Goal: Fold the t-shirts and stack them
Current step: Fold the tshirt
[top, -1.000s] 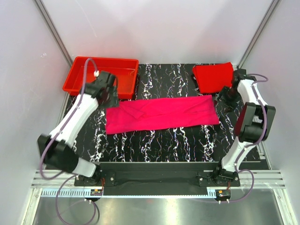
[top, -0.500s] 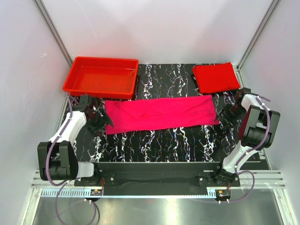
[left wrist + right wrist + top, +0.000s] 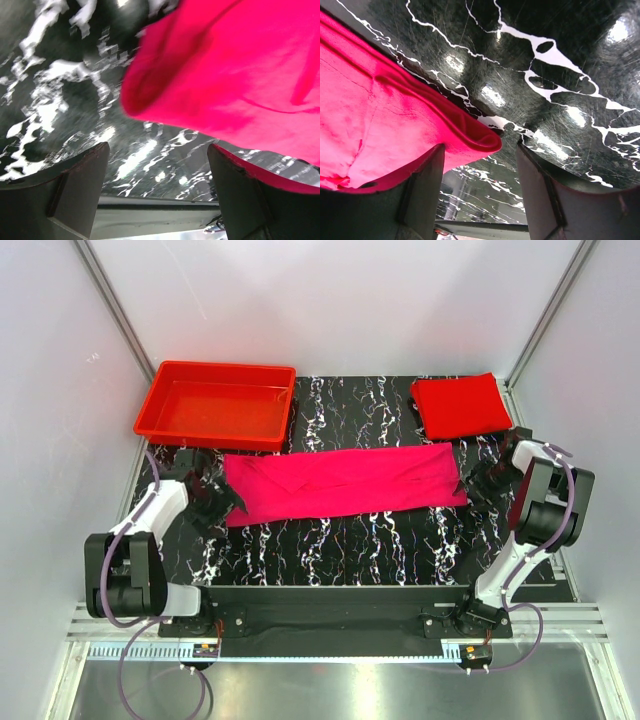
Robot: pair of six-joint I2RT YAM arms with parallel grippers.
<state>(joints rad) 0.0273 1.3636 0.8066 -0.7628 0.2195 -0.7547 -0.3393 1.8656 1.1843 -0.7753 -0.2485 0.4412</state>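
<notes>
While the magenta t-shirt (image 3: 345, 483) lies flat as a long strip, the left gripper (image 3: 217, 502) and right gripper (image 3: 473, 482) sit at its left and right ends, jaws apart; the red t-shirt (image 3: 460, 406) lies folded beyond its right end.

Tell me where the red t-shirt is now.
In the top view, the red t-shirt lies folded at the far right corner, just beyond the right end of the magenta t-shirt.
</notes>
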